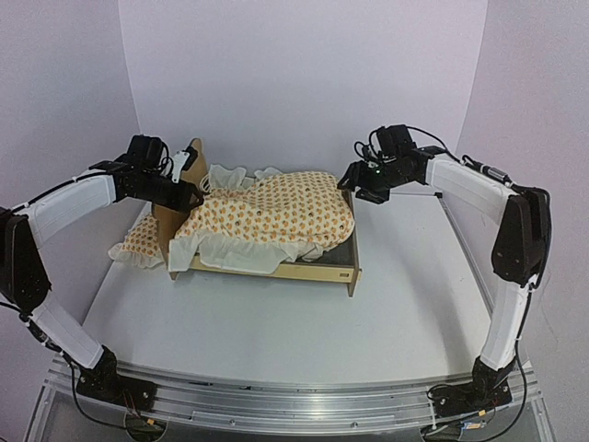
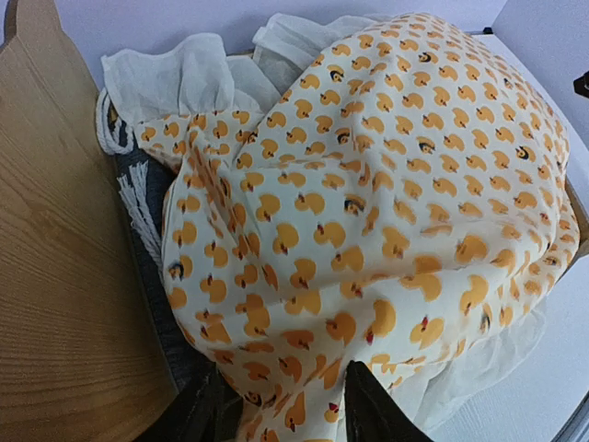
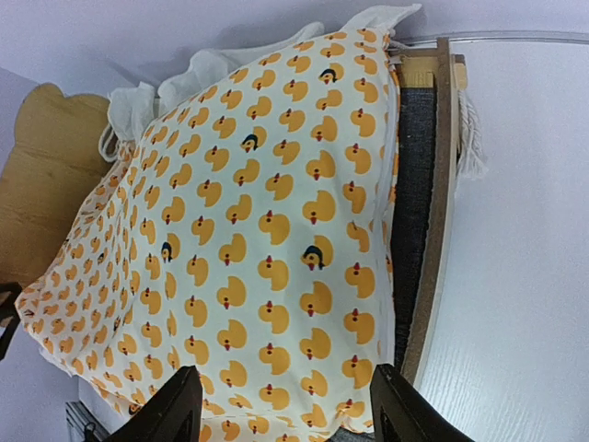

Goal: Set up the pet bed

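table: white flat tabletop [image 1: 276,341]; everything sits on its middle and far part.
pet bed: small light plywood rectangular pet bed [image 1: 313,271] between the two arms, scalloped headboard [image 1: 190,164] on the left arm's side, low footboard [image 3: 433,230] on the right arm's side.
mattress cushion: big cream, orange-duck-print mattress cushion [image 1: 276,216] on the frame, humped in the middle and skewed. Its frilled edge spills over the near rail at the headboard end, and a strip of dark fabric base [image 3: 414,184] shows bare by the footboard.
pillow: small ruffled duck-print pillow [image 1: 143,241] on the table outside the frame, just beside the headboard's outer face.
left gripper: left gripper [image 2: 285,401] at the headboard end, jaws apart, cushion fabric lying in the gap, no visible pinch.
right gripper: right gripper [image 3: 290,410] at the footboard end, jaws wide apart over the cushion edge, holding nothing.
step: seating the mattress in the frame looks half done; it is on, not flat.
next: likely to square the cushion inside the rails and press the hump down. The pillow then goes in at the headboard end.
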`<state>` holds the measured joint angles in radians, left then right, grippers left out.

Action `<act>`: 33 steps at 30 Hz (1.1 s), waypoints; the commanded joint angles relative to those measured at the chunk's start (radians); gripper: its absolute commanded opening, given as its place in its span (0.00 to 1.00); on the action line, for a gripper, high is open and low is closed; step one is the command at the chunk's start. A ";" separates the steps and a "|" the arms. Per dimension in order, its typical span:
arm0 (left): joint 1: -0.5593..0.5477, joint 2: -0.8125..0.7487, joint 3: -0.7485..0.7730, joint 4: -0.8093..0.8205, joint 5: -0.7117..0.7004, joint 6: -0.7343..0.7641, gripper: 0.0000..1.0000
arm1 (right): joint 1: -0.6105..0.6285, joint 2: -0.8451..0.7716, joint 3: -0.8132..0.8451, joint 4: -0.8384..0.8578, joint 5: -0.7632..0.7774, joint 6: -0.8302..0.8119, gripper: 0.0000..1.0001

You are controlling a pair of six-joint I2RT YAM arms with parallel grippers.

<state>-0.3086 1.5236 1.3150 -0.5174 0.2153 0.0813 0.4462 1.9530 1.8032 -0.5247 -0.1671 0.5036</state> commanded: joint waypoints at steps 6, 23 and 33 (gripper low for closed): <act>0.000 -0.143 0.002 0.073 0.172 0.109 0.57 | 0.167 -0.250 -0.184 0.006 0.056 -0.230 0.61; -0.007 -0.547 -0.506 0.019 0.013 0.478 0.70 | 0.498 0.077 -0.016 0.250 0.207 -0.541 0.70; -0.007 -0.447 -0.631 0.160 -0.123 0.429 0.80 | 0.499 0.202 0.044 0.249 0.396 -0.511 0.68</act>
<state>-0.3153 1.0067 0.6796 -0.4776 0.1304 0.5267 0.9478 2.1436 1.7996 -0.3069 0.1101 -0.0078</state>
